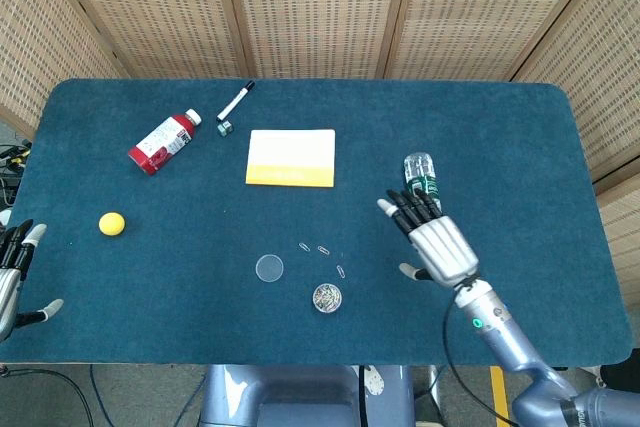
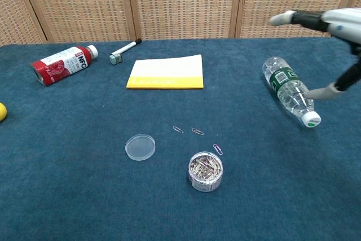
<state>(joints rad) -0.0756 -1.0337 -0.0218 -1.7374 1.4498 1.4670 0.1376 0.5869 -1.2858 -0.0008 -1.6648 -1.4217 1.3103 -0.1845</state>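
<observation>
The right hand (image 1: 437, 244) hovers palm-down over the dark blue cloth-covered table (image 1: 520, 147), its fingers spread wide and holding nothing. Just beneath its fingertips, at about twelve o'clock from the palm, lies a clear plastic water bottle (image 2: 287, 90) on its side, green label around its middle, white cap pointing toward the near edge. At nine o'clock from the hand sit a small round open jar filled with paper clips (image 2: 206, 171), its clear lid (image 2: 140, 147) beside it, and three loose clips (image 2: 197, 132). The left hand (image 1: 12, 272) hovers at the table's far left edge, fingers apart.
</observation>
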